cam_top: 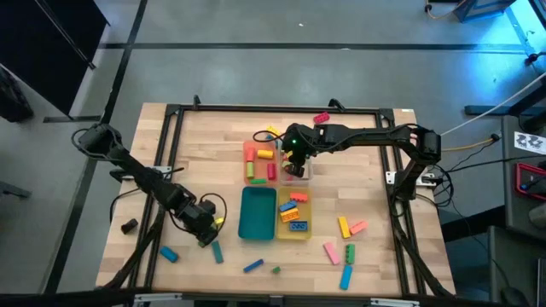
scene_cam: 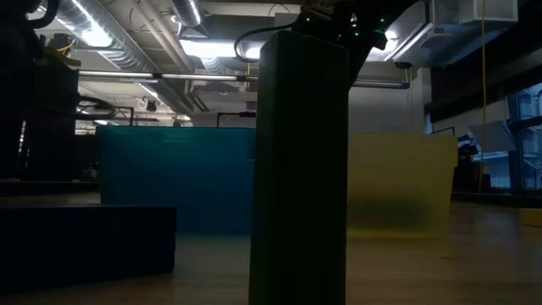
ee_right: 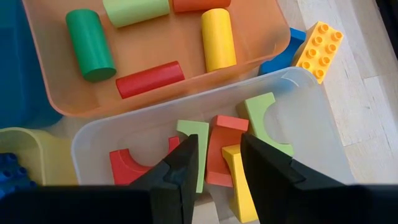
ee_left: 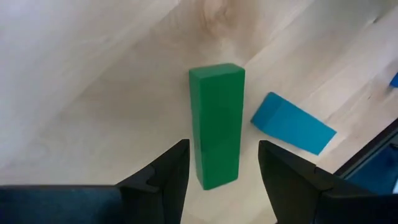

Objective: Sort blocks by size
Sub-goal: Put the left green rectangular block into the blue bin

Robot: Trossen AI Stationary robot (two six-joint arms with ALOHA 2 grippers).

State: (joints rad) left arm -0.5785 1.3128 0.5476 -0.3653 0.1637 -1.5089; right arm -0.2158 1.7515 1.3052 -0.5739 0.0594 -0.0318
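Note:
A green bar stands on end on the table. It shows near the front left in the high view. My left gripper is open, low by the bar, one finger on either side; I see no touch. A blue wedge block lies beside the bar. My right gripper is open and empty above the clear tray, which holds red, green and yellow arch blocks. It shows at the table's middle in the high view. The orange tray beside it holds cylinders.
A teal tray and a yellow tray with studded bricks stand at the middle. Loose blocks lie at the front right and front left. A yellow studded brick lies outside the trays. A dark green block stands close before the low camera.

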